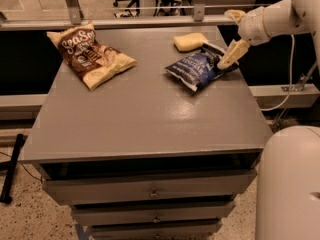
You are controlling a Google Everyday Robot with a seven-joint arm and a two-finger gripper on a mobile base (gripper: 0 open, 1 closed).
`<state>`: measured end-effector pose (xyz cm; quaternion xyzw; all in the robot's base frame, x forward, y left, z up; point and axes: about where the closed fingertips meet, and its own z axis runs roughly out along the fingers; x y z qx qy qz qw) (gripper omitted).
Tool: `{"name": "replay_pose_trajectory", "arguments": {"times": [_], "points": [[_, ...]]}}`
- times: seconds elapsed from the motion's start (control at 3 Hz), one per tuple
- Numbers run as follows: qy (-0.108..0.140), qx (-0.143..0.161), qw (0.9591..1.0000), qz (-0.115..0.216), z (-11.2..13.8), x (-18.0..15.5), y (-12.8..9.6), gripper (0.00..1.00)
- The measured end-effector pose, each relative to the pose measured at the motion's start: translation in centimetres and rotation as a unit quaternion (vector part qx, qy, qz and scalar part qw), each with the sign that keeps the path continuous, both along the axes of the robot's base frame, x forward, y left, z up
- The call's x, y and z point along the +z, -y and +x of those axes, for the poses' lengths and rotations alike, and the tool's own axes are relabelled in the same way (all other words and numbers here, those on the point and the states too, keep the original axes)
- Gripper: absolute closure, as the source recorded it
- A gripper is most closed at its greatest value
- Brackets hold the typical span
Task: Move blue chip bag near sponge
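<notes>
With the blue chip bag point(197, 69) just beside the sponge point(189, 41) near the bench's point(150, 119) far-right corner, the claw point(229, 38) stands apart at the bag's edge, its job apparently done.

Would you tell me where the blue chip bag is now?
The blue chip bag lies far right on the table, beside the sponge, open hand at its right end.

Table point(150, 114) front lies free; sponge point(189, 41), gripper point(233, 35) (spread) crowd blue chip bag point(196, 69).

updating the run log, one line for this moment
gripper open, right of blue chip bag | bag on table beside sponge
</notes>
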<state>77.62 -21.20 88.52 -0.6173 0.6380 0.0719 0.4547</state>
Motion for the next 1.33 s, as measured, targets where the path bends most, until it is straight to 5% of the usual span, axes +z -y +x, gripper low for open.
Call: {"name": "replay_pose_trajectory", "arguments": {"times": [0.67,1.0,1.33], "points": [[0.035,-0.055,0.9957,0.067,-2.6,7.3,3.7,0.0],[0.038,-0.086,0.9918,0.086,-5.9,9.9,7.0,0.0],[0.036,-0.093,0.9914,0.085,-6.7,9.8,8.0,0.0]]}}
